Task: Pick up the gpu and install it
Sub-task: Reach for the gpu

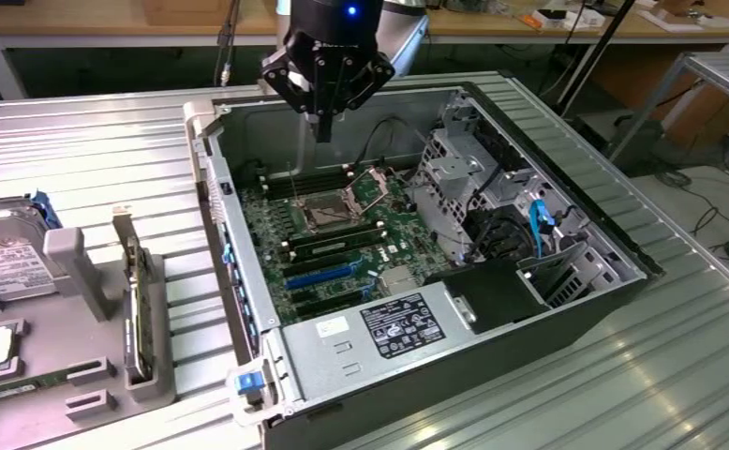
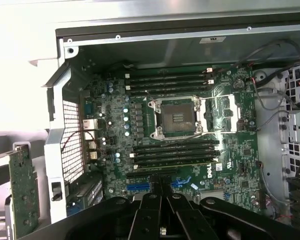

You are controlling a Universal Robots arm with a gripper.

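1. Graphics card (image 1: 136,309) stands on its edge in a gray holder (image 1: 71,272) on the ribbed metal table (image 1: 664,375), nearest the camera on the exterior view's left. It is outside the computer case, with its metal bracket at the far end.
2. In the wrist view the same card (image 2: 22,192) appears as a green board beside the case's perforated back wall.
3. A hard drive (image 1: 2,262) with a white label lies just beyond the holder's left side.
4. The open computer case (image 1: 233,281) lies on its side in the middle, showing a power supply (image 1: 396,326), a green motherboard (image 1: 339,244) and an empty processor socket (image 1: 328,212).
5. Farther back, the gripper (image 1: 323,131) hangs above the case's far end with its fingers pressed together, holding nothing.
6. The gripper (image 2: 160,186) is well apart from the card and not touching it.
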